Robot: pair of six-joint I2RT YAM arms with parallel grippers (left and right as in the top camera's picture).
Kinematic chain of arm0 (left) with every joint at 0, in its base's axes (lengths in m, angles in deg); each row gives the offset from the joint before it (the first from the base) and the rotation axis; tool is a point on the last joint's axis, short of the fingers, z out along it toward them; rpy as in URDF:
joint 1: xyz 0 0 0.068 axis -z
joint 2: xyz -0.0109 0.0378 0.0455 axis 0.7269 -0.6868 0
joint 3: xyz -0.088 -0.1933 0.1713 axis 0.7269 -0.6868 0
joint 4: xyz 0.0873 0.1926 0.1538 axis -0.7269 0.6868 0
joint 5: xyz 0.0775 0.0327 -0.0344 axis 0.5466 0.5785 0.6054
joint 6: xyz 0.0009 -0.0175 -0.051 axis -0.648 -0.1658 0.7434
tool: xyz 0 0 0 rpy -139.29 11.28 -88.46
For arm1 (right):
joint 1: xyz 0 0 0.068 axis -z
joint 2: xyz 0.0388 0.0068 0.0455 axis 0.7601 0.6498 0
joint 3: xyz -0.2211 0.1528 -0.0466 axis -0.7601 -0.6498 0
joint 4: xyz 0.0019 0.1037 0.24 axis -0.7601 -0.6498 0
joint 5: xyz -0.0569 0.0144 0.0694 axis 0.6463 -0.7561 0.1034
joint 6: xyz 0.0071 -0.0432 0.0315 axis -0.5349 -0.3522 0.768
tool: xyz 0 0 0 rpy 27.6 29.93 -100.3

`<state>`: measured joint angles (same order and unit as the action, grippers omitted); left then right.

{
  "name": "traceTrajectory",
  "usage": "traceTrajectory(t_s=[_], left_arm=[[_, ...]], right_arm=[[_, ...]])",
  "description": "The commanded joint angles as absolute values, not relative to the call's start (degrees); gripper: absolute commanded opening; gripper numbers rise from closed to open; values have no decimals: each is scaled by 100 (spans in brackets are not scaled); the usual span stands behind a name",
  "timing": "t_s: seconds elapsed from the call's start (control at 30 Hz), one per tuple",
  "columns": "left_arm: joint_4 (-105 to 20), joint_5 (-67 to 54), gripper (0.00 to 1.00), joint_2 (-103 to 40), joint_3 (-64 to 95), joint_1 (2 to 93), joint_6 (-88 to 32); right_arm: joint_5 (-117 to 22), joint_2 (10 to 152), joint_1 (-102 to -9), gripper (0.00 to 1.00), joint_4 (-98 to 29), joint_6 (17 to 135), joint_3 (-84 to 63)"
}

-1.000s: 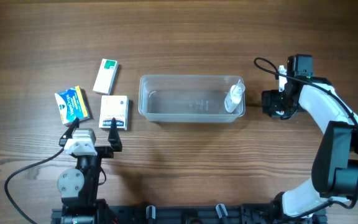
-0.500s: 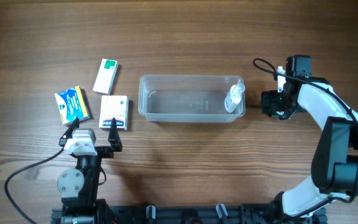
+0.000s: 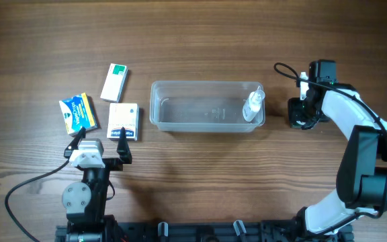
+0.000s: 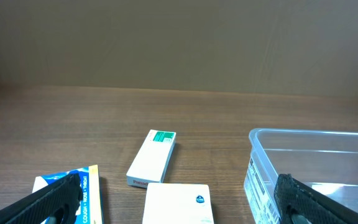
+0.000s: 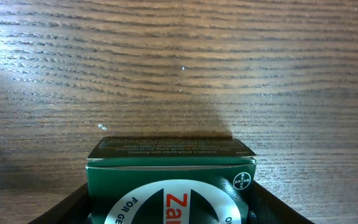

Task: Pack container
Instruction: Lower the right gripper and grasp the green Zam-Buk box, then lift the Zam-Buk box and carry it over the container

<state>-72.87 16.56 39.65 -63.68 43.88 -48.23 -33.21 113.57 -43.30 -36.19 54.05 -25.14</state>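
Container (image 3: 193, 111): likely light, thin, slick plastic; best held by rim. My left fingers (image 4: 48, 202) apart, left of it; right fingers (image 5: 67, 208) flank green box (image 5: 173, 180) right of it, clamp unclear.

Green box (image 5: 166, 163): red "Za", cut off at the frame edge; dark "FOR" beside it. Blue-and-yellow box (image 4: 88, 190): "COUGH" legible along its side.

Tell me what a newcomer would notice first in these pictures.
The clear container at the centre of the table stands out, with only a small bottle leaning at its right end. To its right, a dark green box sits between the fingers of the right end effector. Three small boxes lie at the left, by the open left end effector.
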Motion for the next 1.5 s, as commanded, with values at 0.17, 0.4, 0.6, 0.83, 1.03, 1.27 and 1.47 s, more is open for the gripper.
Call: traceTrajectory(t_s=[0.17, 0.4, 0.6, 0.83, 1.03, 1.27, 1.47], left_arm=[[-7263, 1586, 100, 4006, -6395, 4388, -4910], [-7261, 1586, 100, 4004, -6395, 4388, -4910], [-7263, 1586, 100, 4004, -6395, 4388, -4910], [-7261, 1586, 100, 4006, -6395, 4388, -4910], [-7263, 1586, 100, 4004, -6395, 4388, -4910], [-7263, 1586, 100, 4004, -6395, 4388, -4910], [-7263, 1586, 100, 4004, -6395, 4388, -4910]], right_arm=[[-3354, 11171, -4304, 54, -3953, 6142, -2162], [-3362, 10662, -4308, 50, -4357, 6518, -1898], [-3446, 10102, -4319, 49, -4786, 6765, -1723], [-3655, 9462, -4326, 45, -5402, 6992, -1314], [-3926, 9099, -4501, 45, -6244, 7178, -612], [-3955, 8966, -5316, 45, -6554, 7733, -94], [-3955, 8983, -6330, 45, -6108, 8347, -64]])
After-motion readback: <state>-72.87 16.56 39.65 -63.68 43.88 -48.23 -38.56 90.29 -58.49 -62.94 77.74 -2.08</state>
